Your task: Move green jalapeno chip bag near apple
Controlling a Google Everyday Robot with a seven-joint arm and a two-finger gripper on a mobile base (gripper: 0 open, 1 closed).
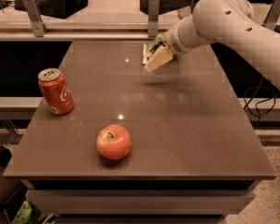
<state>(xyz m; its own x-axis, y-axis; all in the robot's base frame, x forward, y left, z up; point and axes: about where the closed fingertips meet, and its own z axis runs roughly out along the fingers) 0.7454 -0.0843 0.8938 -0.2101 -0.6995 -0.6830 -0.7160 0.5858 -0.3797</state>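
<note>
The green jalapeno chip bag [152, 48] lies at the far edge of the table, green with a pale sealed edge on its left. My gripper [159, 59] is right at the bag, overlapping its right and front side and hiding part of it. The white arm reaches in from the upper right. The apple [114, 142] is red-orange with a short dark stem. It sits near the table's front edge, left of centre, far from the bag and the gripper.
A red soda can [55, 91] stands upright at the left side of the brown table [191, 134]. Metal posts and dark equipment stand on the shelf behind the table. A cable hangs at the right.
</note>
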